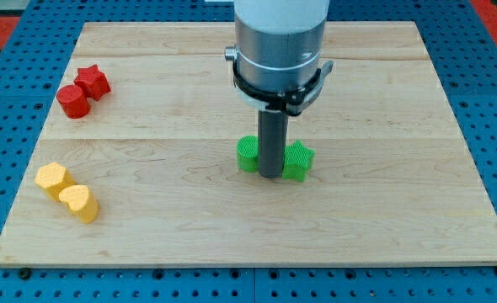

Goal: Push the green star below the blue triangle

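Observation:
The green star [299, 160] lies near the board's middle, just right of my rod. A second green block [248, 155], its shape partly hidden, lies just left of the rod. My tip [270, 175] rests on the board between the two green blocks, close to both. No blue triangle shows in the view; the arm may hide it.
A red star [92, 82] and a red cylinder [72, 101] sit together at the view's upper left. Two yellow blocks [52, 178] [79, 202] lie at the lower left. The wooden board [400, 219] is ringed by a blue pegboard surface.

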